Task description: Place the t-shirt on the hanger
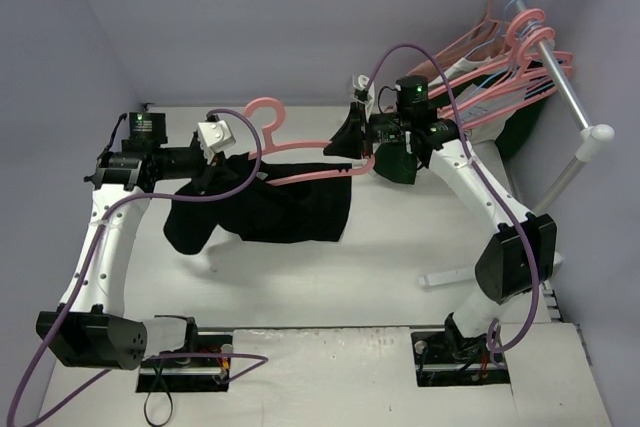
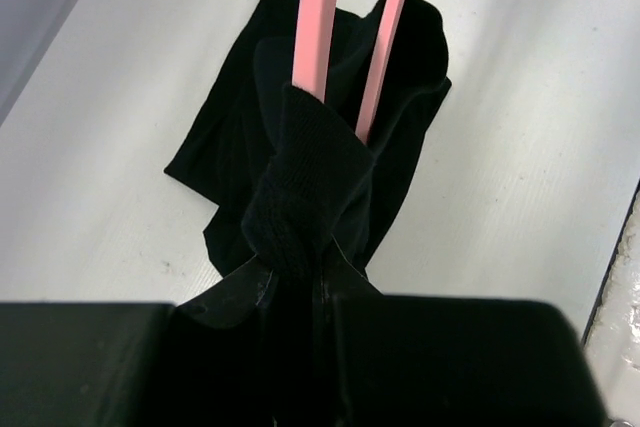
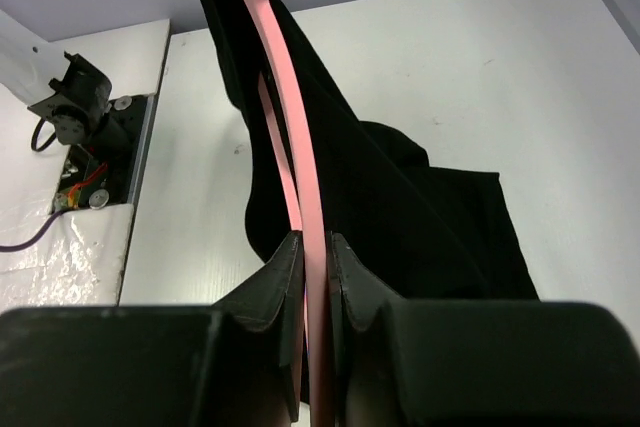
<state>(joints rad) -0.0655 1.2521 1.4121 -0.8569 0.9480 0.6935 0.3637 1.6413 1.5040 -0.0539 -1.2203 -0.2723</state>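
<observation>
- Pink plastic first: the hanger [image 2: 318, 17] is held in the air above the counter [image 1: 400, 247]. Its long axis runs left to right between your two arms, with the hook towards the far wall.
- Right pincer [image 3: 315, 257]: clamped tight on the hanger's right-hand end, with the bar pinched between both fingers.
- Left pincer [image 2: 300, 277]: closed on a bunched wad of black cloth at the hanger's left end — it grips fabric, not plastic.
- T-shirt [image 1: 290, 209]: draped from the hanger and hanging towards the near side, its lower edge sagging onto the counter.
- Judgement: your left arm is the nearer one to the cloth. Any seating pull should run along the hanger's axis — away from the right pincer's hold.
</observation>
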